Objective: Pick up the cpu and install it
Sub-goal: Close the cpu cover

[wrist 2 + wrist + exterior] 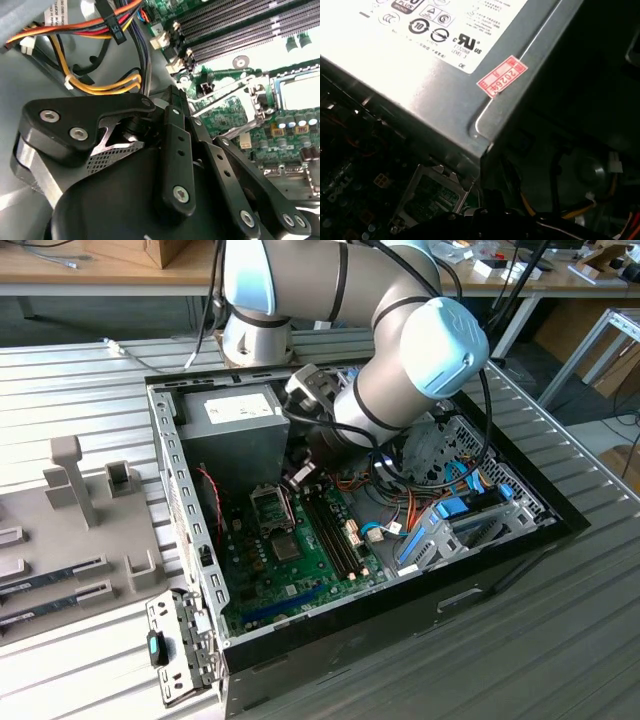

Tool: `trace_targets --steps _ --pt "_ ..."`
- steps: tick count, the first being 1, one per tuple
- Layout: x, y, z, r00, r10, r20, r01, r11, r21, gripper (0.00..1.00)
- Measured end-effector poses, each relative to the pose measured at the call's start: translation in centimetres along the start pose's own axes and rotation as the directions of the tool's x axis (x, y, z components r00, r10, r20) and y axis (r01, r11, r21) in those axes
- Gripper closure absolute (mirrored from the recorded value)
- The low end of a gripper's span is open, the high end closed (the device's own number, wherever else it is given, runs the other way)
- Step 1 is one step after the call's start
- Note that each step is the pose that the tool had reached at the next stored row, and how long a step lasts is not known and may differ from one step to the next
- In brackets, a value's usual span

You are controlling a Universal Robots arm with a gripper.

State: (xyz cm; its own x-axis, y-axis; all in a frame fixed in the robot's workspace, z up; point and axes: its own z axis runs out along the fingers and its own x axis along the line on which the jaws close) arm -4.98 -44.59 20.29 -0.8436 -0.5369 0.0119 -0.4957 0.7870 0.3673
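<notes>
My gripper [300,478] hangs inside the open computer case [178,490], just above the motherboard's cpu socket [270,506] and beside the grey power-supply box [235,418]. In the second wrist view its black linkage [175,150] fills the foreground, and the socket [299,92] lies beyond it with the hinged metal plate [225,111] swung open. A pale silvery square shows inside that socket frame. I cannot tell whether it is the cpu or the bare socket. In the first wrist view the socket frame [434,196] sits under the power-supply box [420,55].
Black memory slots [335,530] run beside the socket. Orange, yellow and red cables [100,30] cross behind the gripper. A drive cage with blue parts [450,525] fills the case on the exterior view's right. A grey holder tray [80,530] with memory sticks [50,580] lies outside at that view's left.
</notes>
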Motion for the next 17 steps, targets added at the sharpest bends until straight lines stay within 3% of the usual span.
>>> trace_targets --steps 2,4,12,17 --pt "-0.02 -0.02 0.12 0.9998 -0.018 -0.0066 0.018 0.9998 -0.0009 0.89" --pt "-0.05 -0.06 0.3 0.9995 -0.029 -0.0094 0.029 0.9996 -0.0029 0.89" --pt "-0.05 -0.15 0.69 0.9991 -0.042 -0.0094 0.042 0.9991 -0.0098 0.89" --pt "0.15 -0.06 0.62 0.999 -0.043 -0.0093 0.043 0.999 -0.0097 0.89"
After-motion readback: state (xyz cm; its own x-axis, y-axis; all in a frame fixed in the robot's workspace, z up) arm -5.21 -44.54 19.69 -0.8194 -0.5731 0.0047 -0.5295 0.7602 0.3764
